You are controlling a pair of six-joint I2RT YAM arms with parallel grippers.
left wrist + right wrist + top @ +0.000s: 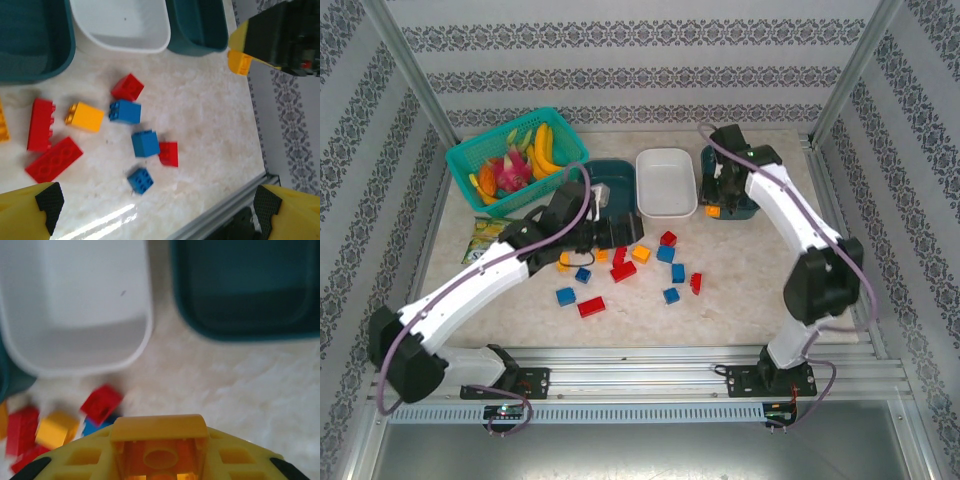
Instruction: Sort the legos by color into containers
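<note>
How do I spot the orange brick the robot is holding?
Look at the row of three trays, then the dark teal tray on the right. In front of it the right gripper pinches the orange brick, while the other bricks lie loose on the table.

The top camera looks steeply down from above and behind the arm bases (pixel 510 380), taking in the whole table (pixel 750 275). The left wrist camera faces down from nearer. The right wrist camera sits closest, blurred, looking past the orange brick (pixel 160 455) at its bottom edge. All share the white tray (pixel 667 180) (pixel 125 25) (pixel 75 305) and the red brick (pixel 668 238) (pixel 127 87) (pixel 101 404) before it.
</note>
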